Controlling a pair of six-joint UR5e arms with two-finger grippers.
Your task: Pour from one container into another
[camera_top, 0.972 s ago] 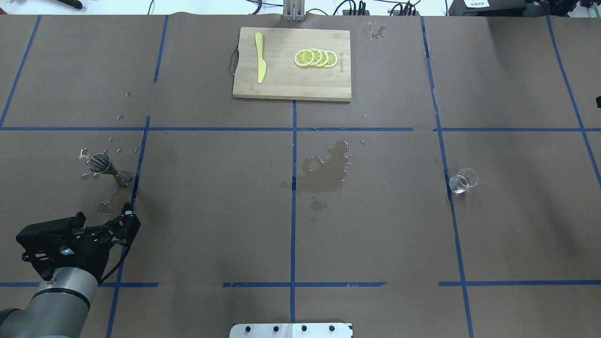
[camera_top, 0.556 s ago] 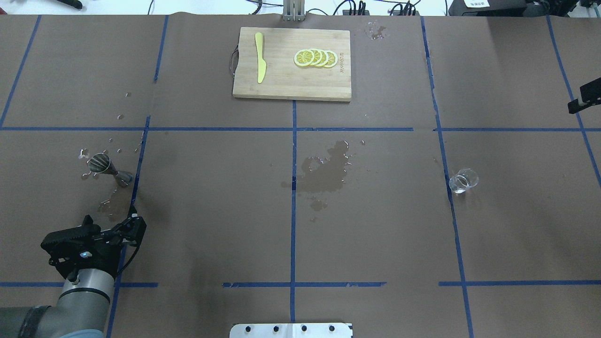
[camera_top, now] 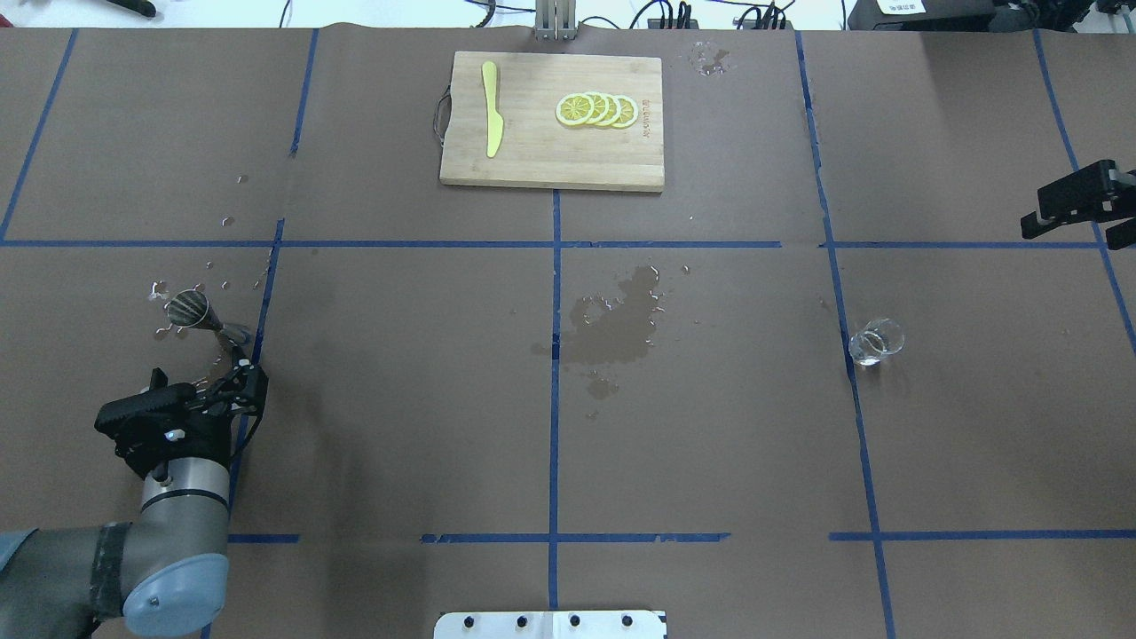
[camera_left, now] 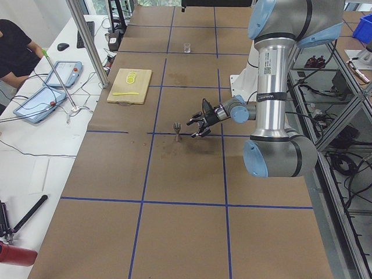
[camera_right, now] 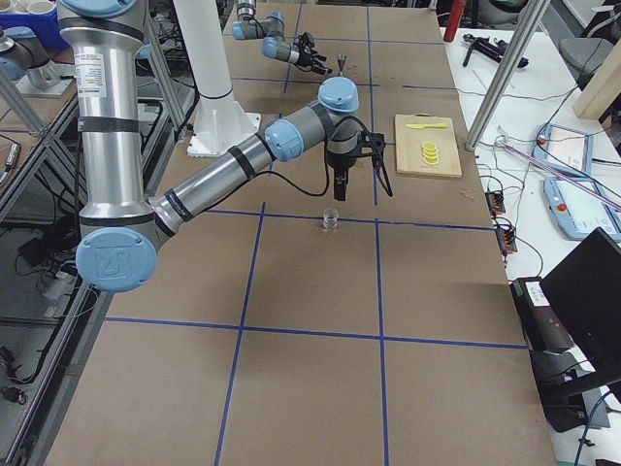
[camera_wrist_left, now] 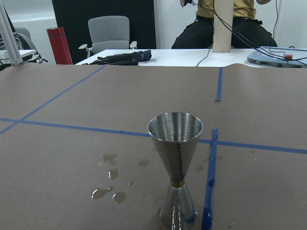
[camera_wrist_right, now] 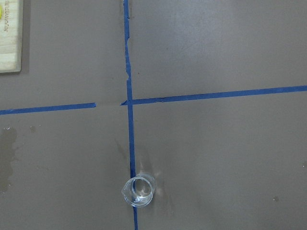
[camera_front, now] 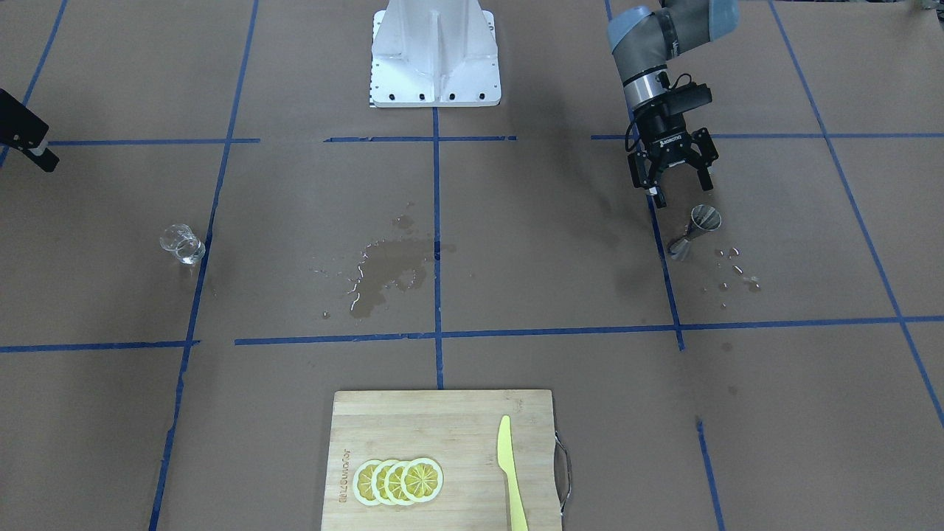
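A steel jigger [camera_top: 200, 315] [camera_front: 693, 232] stands upright on the table's left part, filling the middle of the left wrist view [camera_wrist_left: 176, 163]. My left gripper [camera_front: 682, 190] [camera_top: 238, 364] is open, level with the jigger and just short of it, with nothing between its fingers. A small clear glass beaker [camera_top: 875, 342] [camera_front: 182, 244] [camera_wrist_right: 138, 190] stands on the right part, on a blue tape line. My right gripper [camera_top: 1034, 222] [camera_front: 40, 155] hangs high near the table's right edge, pointing down, apart from the beaker. It is open.
A wooden cutting board [camera_top: 550, 164] with lemon slices [camera_top: 596, 110] and a yellow knife [camera_top: 491, 111] lies at the far middle. A wet patch [camera_top: 621, 324] darkens the centre, and droplets [camera_front: 737, 276] lie around the jigger. The robot's base plate [camera_front: 435, 51] is at the near edge.
My left gripper has moved forward, close up to the jigger. My right gripper has come into the overhead view from the right edge and moved inward. Jigger and beaker have not moved.
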